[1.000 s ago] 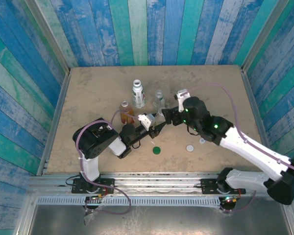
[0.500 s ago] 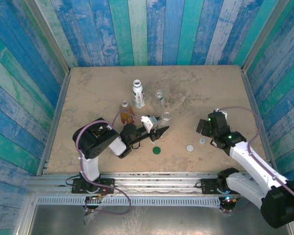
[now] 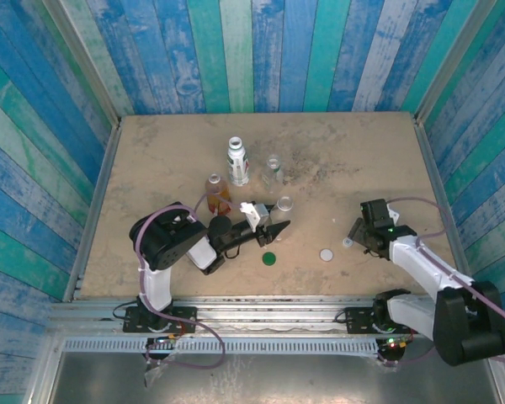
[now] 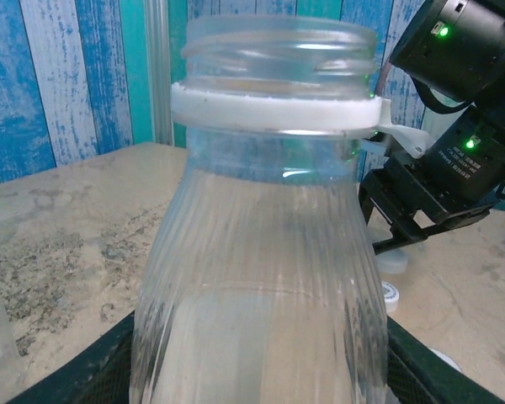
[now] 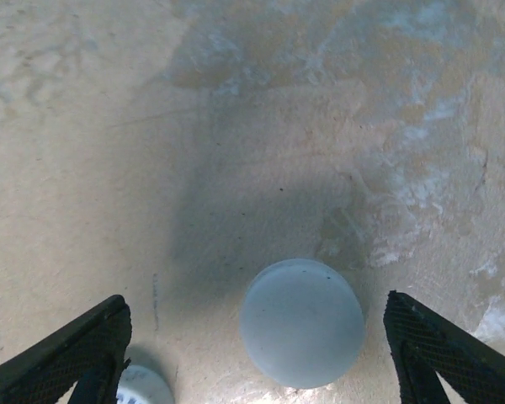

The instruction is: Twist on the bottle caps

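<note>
Left jaws first: you have them closed partway on the clear ribbed bottle [image 4: 261, 252], the dark pads pressing its lower sides from either flank. The bottle is held upright above the table [image 3: 151, 151], near the middle. Its mouth is open, and a white ring sits around the neck.

Your right jaws are spread wide and low over the table on the right side. In the right wrist view a pale grey cap [image 5: 301, 322] lies flat between the two fingertips, touching neither. A small white cap [image 5: 143, 387] peeks out beside the fingertip at the left of that frame, partly hidden by it. From above, the small white cap lies just in front of your right jaws, which hide the pale grey one.

The dark green cap [image 3: 268, 258] rests on the table just nearer to you than the left jaws, apart from the bottle they hold.

Behind the held bottle you have three more bottles standing. The amber bottle [image 3: 216, 192] is to the left, the white-labelled bottle [image 3: 236, 162] is farther back, and a second clear bottle [image 3: 273, 168] is just right of that one. You cannot tell from above whether these are capped.
</note>
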### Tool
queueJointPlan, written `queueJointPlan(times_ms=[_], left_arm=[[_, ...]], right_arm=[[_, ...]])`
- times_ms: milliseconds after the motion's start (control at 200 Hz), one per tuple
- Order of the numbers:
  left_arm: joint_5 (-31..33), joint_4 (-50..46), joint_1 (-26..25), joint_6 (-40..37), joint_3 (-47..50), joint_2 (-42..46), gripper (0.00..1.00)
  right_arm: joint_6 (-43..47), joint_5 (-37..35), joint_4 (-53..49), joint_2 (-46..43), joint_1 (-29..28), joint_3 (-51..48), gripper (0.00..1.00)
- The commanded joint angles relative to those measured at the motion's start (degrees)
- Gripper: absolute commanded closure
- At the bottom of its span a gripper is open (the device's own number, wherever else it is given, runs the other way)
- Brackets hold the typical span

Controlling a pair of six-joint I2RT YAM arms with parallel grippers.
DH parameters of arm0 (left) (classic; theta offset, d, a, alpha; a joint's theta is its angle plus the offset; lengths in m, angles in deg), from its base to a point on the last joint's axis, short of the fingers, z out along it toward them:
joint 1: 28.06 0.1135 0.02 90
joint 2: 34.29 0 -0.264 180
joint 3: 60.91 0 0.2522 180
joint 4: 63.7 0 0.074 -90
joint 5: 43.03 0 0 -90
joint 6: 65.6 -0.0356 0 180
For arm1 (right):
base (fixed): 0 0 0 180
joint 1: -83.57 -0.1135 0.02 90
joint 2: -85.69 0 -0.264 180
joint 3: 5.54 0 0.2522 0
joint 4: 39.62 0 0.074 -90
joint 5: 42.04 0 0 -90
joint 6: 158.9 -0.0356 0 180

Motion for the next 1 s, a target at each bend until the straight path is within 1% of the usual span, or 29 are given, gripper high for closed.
queueJointPlan(times_ms=[0,30,40,65,145,315,466,641,846,996], left_arm=[[0.12,4.23,-0.14,0.21,0.68,-2.08,0.48],[0.08,3.99,-0.16,0.14,0.61,-2.16,0.48],[0.15,3.94,-0.14,0.12,0.56,-2.23,0.48],[0.17,3.78,-0.16,0.08,0.52,-2.25,0.47],[0.17,3.71,-0.16,0.02,0.48,-2.29,0.47],[0.83,2.52,-0.15,0.01,0.63,-1.87,0.47],[1.66,0.86,-0.14,-0.14,0.63,-1.01,0.47],[2.06,0.56,-0.21,-0.41,0.96,-0.66,0.46],[2.55,1.17,-0.14,-0.49,2.04,-0.36,0.46],[2.70,0.99,-0.10,-0.94,3.03,0.36,0.46]], right_arm=[[-0.60,-0.51,0.36,2.83,0.62,0.32,0.24],[-0.54,-0.33,0.59,3.67,0.73,0.36,0.26],[-0.37,-0.29,0.59,3.98,0.79,0.52,0.29],[0.06,-0.09,0.24,4.52,0.95,0.90,0.31],[0.83,0.67,-0.24,5.92,1.00,1.89,0.33],[3.44,4.49,0.52,8.22,0.93,2.92,0.45],[5.30,5.27,0.54,9.43,-0.86,4.31,0.55],[6.21,4.17,0.38,11.90,-5.16,6.85,0.55],[5.69,4.02,1.25,17.57,-11.48,10.74,0.54],[4.89,3.67,2.44,19.75,-15.99,13.58,0.50]])
